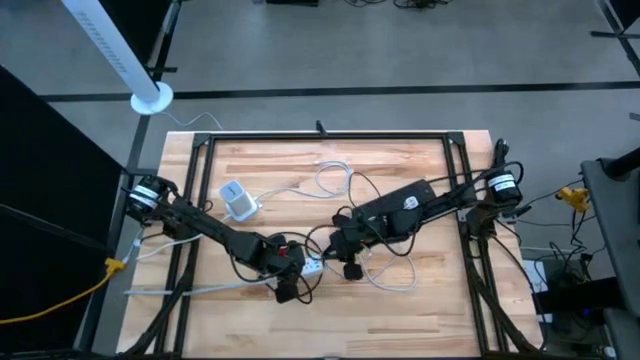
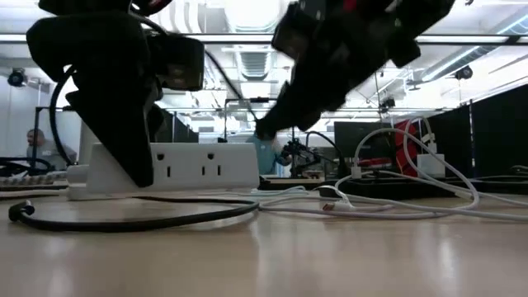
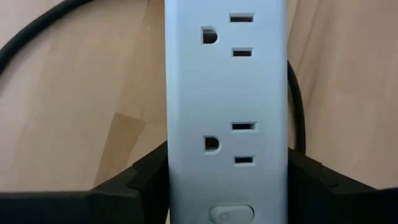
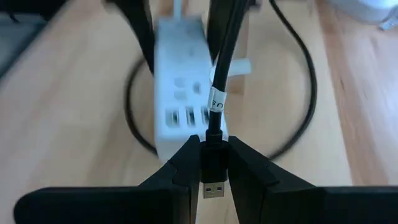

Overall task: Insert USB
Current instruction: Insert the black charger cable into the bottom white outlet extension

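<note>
A white power strip [image 3: 227, 93] with outlets and a switch lies flat on the wooden table [image 1: 420, 310]; the low view shows its underside on the tabletop [image 2: 173, 165]. My left gripper [image 3: 227, 186] is shut on it near the table's middle [image 1: 298, 268]. My right gripper [image 4: 211, 165], just right of the strip [image 1: 342, 255], is shut on a black USB plug [image 4: 212, 155] whose black cable [image 4: 217, 74] carries a white label. The strip's end with its USB ports [image 4: 186, 116] lies right beyond the right fingers. My left gripper pinches the power strip's two long sides [image 3: 171, 174] between its two fingers [image 3: 146, 183], at the switch end. The fingers come steeply from above and lie across the strip, which stays flat on the table. My right gripper pinches the USB plug's black body [image 4: 212, 149] between its two fingers [image 4: 186, 168], slanting down from the table's right. The metal end [image 4: 212, 190] shows behind the fingertips, toward the wrist. The cable leads away beyond them, over the strip.
A white charger block [image 1: 238, 200] lies at the left rear, with white cables [image 1: 335, 178] [image 1: 390, 275] looping across the table's middle and near the right gripper. A black cord [image 4: 301, 93] curls around the strip. Black frame rails [image 1: 320, 135] edge the table.
</note>
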You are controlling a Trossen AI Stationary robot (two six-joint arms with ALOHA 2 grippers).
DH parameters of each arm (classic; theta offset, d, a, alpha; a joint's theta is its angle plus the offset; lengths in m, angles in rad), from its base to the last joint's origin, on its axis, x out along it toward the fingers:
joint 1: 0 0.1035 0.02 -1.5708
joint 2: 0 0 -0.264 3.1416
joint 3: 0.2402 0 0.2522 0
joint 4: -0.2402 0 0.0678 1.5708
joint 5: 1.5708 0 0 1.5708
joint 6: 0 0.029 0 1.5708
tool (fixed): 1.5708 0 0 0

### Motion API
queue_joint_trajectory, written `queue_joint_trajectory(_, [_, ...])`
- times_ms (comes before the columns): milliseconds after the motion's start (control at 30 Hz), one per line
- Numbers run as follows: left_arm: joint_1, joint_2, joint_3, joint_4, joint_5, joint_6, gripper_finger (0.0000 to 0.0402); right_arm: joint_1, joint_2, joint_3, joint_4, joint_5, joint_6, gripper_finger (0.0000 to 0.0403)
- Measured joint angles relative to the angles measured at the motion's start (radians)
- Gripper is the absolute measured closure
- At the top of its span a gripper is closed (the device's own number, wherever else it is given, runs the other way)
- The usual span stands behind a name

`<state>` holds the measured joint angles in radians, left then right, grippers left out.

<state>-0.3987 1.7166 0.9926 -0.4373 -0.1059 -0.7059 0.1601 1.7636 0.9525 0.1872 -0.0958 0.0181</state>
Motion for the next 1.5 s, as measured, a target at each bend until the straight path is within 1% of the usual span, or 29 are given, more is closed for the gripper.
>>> queue_joint_trajectory(167, [0.004, 0.035, 0.002, 0.022, 0.000, -0.019, 0.0195, 0.002, 0.040, 0.005, 0.047, 0.018, -0.058, 0.0351])
queue_joint_trajectory(333, [0.003, 0.079, 0.014, 0.030, -0.007, -0.028, 0.0195, 0.002, 0.064, 0.004, 0.065, 0.020, -0.081, 0.0351])
queue_joint_trajectory(633, [0.004, 0.083, 0.030, -0.005, -0.039, -0.009, 0.0195, 0.018, 0.091, 0.007, 0.097, 0.008, -0.112, 0.0351])
queue_joint_trajectory(733, [0.007, 0.083, 0.030, -0.030, -0.047, -0.012, 0.0195, 0.019, 0.091, 0.007, 0.122, -0.023, -0.107, 0.0351])
queue_joint_trajectory(1033, [0.007, 0.081, 0.030, -0.082, -0.048, 0.077, 0.0195, 0.018, 0.102, 0.007, 0.138, -0.008, -0.098, 0.0351])
queue_joint_trajectory(1167, [0.007, 0.067, 0.028, -0.143, -0.042, 0.078, 0.0195, 0.019, 0.101, 0.014, 0.137, -0.001, -0.104, 0.0351])
queue_joint_trajectory(1433, [0.007, 0.068, 0.026, -0.073, -0.047, 0.072, 0.0196, 0.011, 0.115, 0.057, 0.141, 0.001, -0.143, 0.0351])
queue_joint_trajectory(1500, [0.007, 0.069, 0.026, -0.064, -0.049, 0.070, 0.0196, 0.008, 0.125, 0.058, 0.116, 0.000, -0.142, 0.0351])
